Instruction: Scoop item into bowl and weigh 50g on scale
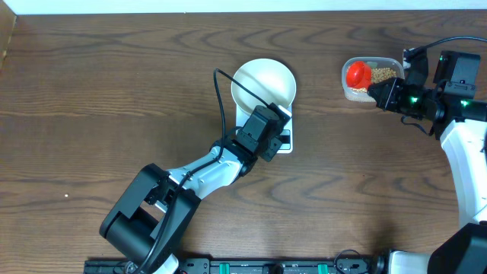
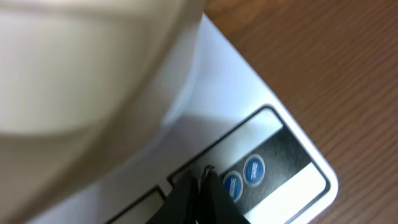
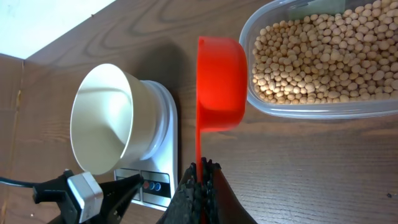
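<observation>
The white bowl (image 1: 263, 82) stands on the white scale (image 1: 288, 144) and looks empty in the right wrist view. My left gripper (image 1: 280, 131) is shut, its tips (image 2: 205, 175) down on the scale's panel (image 2: 273, 155) beside two blue buttons (image 2: 254, 169). My right gripper (image 3: 202, 167) is shut on the thin handle of a red scoop (image 3: 221, 84). The scoop (image 1: 358, 74) hangs on its side at the left end of a clear tub (image 1: 389, 61). Tan beans (image 3: 323, 53) fill the tub. The scale's display is hidden.
The dark wooden table (image 1: 114, 91) stretches left of the scale. The left arm (image 1: 205, 171) runs from the front edge up to the scale. The right arm (image 1: 464, 144) stands at the right edge. A black cable (image 1: 221, 91) loops beside the bowl.
</observation>
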{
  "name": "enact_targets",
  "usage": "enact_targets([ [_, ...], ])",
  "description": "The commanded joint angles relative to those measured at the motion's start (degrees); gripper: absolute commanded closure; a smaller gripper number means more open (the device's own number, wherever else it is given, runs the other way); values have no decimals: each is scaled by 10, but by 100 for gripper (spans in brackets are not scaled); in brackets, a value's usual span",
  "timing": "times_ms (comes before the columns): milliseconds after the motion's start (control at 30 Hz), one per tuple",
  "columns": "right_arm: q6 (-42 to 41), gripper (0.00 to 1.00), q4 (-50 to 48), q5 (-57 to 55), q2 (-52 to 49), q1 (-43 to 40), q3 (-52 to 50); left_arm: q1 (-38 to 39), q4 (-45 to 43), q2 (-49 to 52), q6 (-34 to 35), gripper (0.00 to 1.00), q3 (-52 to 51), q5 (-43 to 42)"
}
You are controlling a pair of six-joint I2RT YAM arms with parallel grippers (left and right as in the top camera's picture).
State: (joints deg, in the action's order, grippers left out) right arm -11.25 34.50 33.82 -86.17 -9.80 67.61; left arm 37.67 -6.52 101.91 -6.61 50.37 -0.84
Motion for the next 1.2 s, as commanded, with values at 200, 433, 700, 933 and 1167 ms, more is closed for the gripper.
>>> enact_targets([
  [200,11,99,1,1,12,-3,9,0,17,12,18,93,-13,13],
  [433,11,99,3,1,12,-3,9,0,-19,11,18,93,-13,13],
  [700,11,99,8,1,12,-3,9,0,-26,-12,18,93,-13,13],
  [933,11,99,9,1,12,-3,9,0,-7,38,54,93,-13,-2],
  [1167,13,99,8,-1,12,-3,9,0,-13,49,54,93,-13,-13],
])
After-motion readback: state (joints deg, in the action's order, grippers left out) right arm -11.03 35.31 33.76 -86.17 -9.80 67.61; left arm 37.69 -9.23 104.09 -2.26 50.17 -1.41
